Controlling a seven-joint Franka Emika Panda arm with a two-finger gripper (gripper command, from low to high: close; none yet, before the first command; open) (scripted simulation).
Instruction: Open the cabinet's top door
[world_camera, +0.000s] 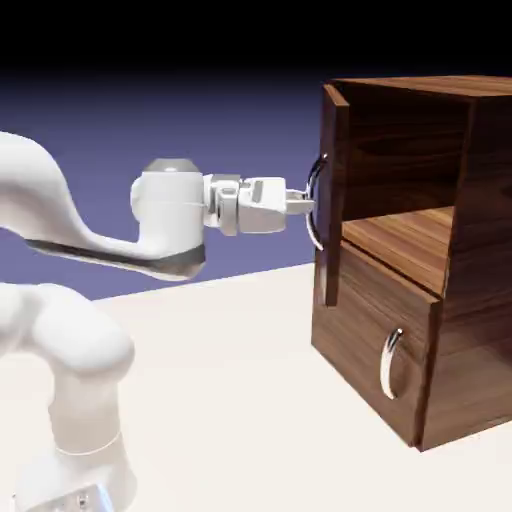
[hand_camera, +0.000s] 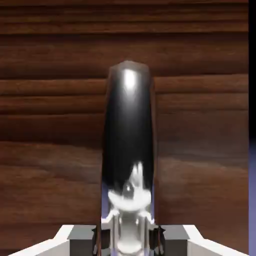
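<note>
At the cabinet's (world_camera: 482, 250) open upper compartment, the top door (world_camera: 333, 200) stands swung out, its curved handle (hand_camera: 128, 130) clamped in the tool (hand_camera: 128, 241). Smooth metal may slip; mid-handle suits the grip, and the hinged panel should swing lightly.

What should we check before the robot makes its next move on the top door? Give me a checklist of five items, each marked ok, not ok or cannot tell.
1. Gripper closed on the top door's handle: ok, a fingertip on either side of it.
2. Top door swung out from the cabinet: ok, the upper compartment shows.
3. Top door opened as far as it goes: cannot tell, its limit does not show.
4. Lower door shut: ok, it lies against the cabinet front.
5. Gripper free of the handle, for backing away: not ok, it would probably need to open first.
</note>
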